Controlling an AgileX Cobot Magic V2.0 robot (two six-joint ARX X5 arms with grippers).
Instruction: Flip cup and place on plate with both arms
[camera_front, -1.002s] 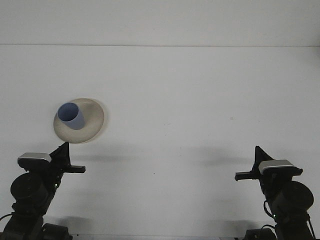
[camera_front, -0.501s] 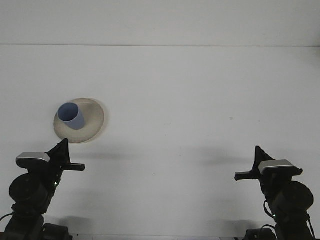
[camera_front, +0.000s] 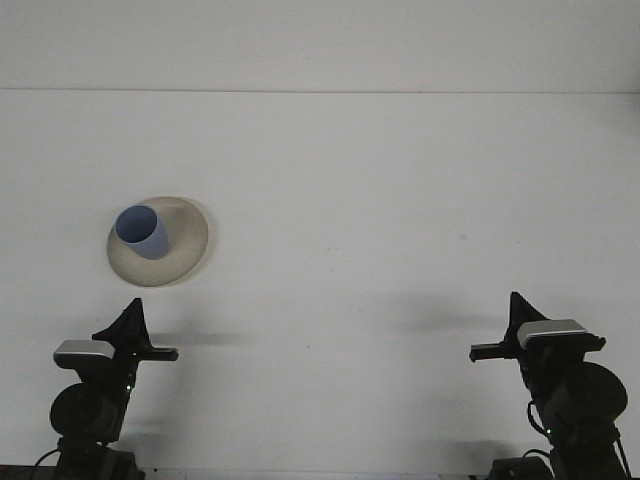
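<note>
Well apart from both grippers, blue cup (camera_front: 142, 232) upright on plate (camera_front: 185, 250)

Blue cup (camera_front: 141, 232), beige plate (camera_front: 185, 243), white table (camera_front: 380, 200), black arms.

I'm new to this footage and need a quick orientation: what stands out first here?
A blue cup standing on a beige plate at the table's left is the only colour on the white table. Both grippers, left and right, sit low at the near edge, away from it.
</note>
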